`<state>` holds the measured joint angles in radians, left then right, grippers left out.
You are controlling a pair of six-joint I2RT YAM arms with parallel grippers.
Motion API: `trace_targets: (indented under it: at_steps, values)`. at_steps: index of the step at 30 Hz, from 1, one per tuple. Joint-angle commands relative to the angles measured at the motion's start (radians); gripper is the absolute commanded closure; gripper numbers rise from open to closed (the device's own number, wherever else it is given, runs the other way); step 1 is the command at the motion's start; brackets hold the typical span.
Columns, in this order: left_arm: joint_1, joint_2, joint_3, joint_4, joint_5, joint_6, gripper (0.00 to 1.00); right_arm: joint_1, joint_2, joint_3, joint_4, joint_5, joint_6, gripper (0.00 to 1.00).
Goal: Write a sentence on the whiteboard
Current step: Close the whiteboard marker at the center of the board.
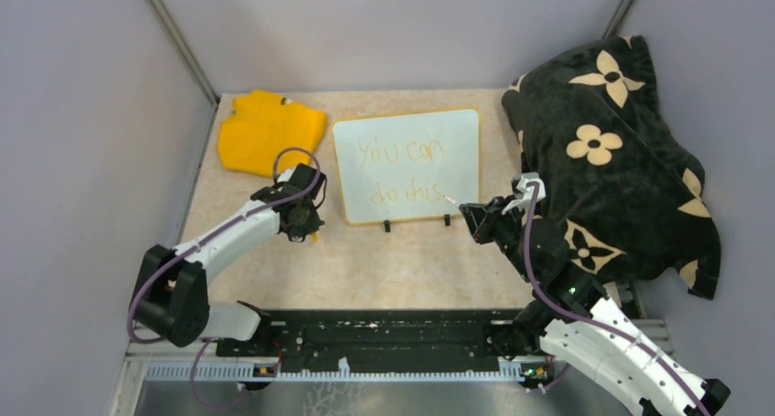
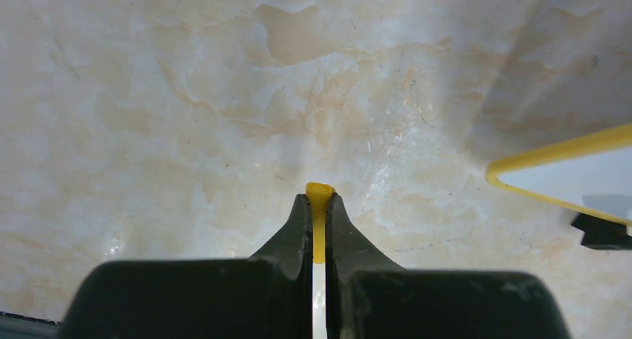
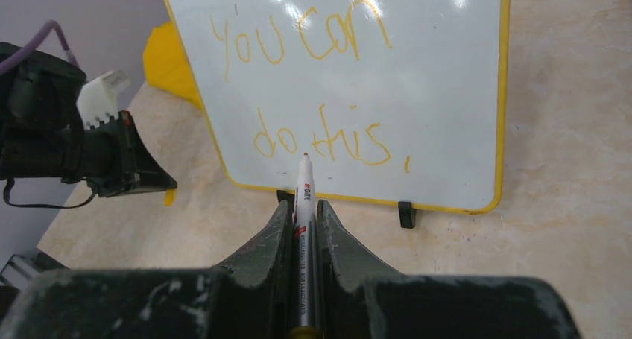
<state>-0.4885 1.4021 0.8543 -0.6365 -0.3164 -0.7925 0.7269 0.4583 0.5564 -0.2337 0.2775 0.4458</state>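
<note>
My right gripper (image 3: 303,214) clamps a marker (image 3: 304,194), tip toward the whiteboard (image 3: 447,93).
The sentence (image 3: 350,141) reads "you can do this"; my left gripper (image 2: 319,200) pinches a small yellow piece (image 2: 320,188).

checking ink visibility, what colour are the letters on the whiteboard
Yellow-orange: the letters are thin strokes on the white whiteboard, clearest in the right wrist view.
</note>
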Motion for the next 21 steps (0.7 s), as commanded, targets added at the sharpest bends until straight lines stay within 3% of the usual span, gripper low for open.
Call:
trace_targets:
  at_steps: [1,8,16,21]
  values:
    - [-0.001,-0.113,0.037,-0.078,-0.024,0.005,1.0,0.006,-0.012,0.034,0.018,0.007,-0.01,1.0]
    - [-0.001,-0.325,0.046,-0.015,0.041,0.089,1.0,0.007,-0.004,0.042,0.03,0.001,-0.015,1.0]
    - [0.0,-0.587,-0.055,0.289,0.18,0.198,1.0,0.008,0.0,0.05,0.037,-0.011,-0.012,1.0]
    - [0.0,-0.634,-0.095,0.44,0.295,0.232,1.0,0.008,0.0,0.048,0.045,-0.019,-0.012,1.0]
